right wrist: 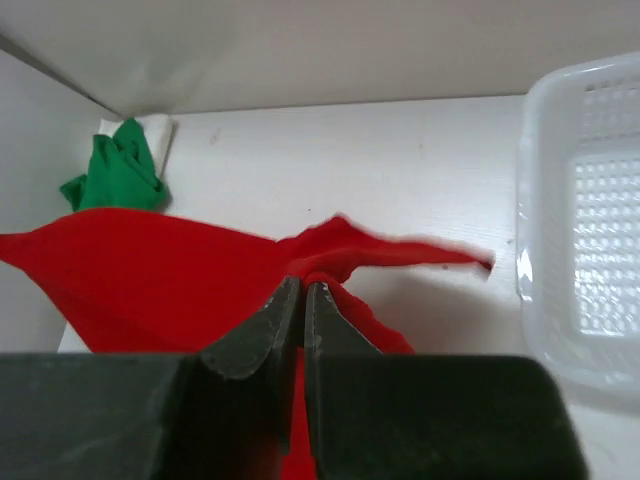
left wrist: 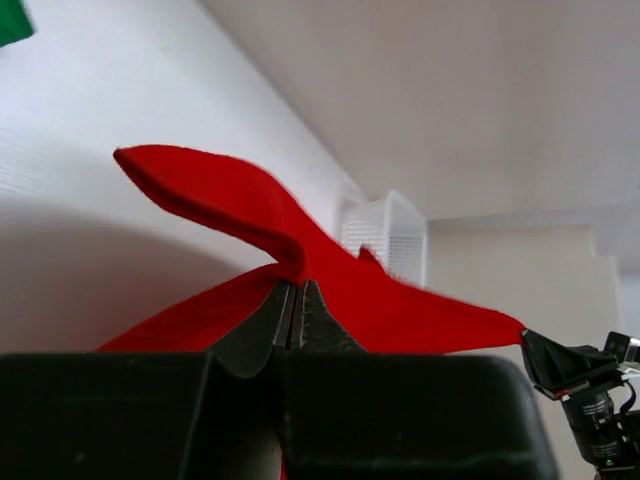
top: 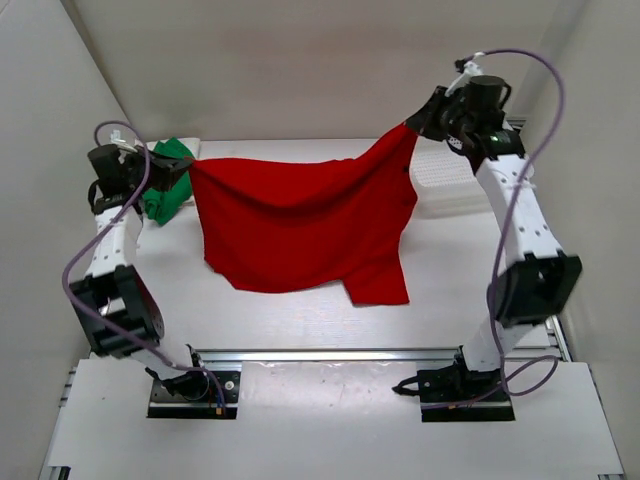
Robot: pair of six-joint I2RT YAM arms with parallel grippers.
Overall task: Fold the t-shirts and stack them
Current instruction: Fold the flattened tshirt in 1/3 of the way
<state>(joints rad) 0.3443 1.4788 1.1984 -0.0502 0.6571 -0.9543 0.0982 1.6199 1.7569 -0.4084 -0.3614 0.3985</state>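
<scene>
Left gripper [top: 185, 170] closed on one upper corner of the red t-shirt [top: 300, 225], jaws pinched tight on the cloth (the left wrist view confirms this). Green t-shirt [top: 165, 200] lies bunched on the table [top: 300, 320] at far left, just beside that gripper and outside any container. Red t-shirt hangs stretched between the two arms, its upper edge sagging in the middle, its lower part and one sleeve hanging loose above the table. Right gripper [top: 415, 122] clamped on the opposite upper corner, held higher than the left. White mesh basket [top: 450, 185] stands on the table at far right, partly behind the red t-shirt's raised corner. The part of its floor in view shows only mesh, and both shirts are outside it.
</scene>
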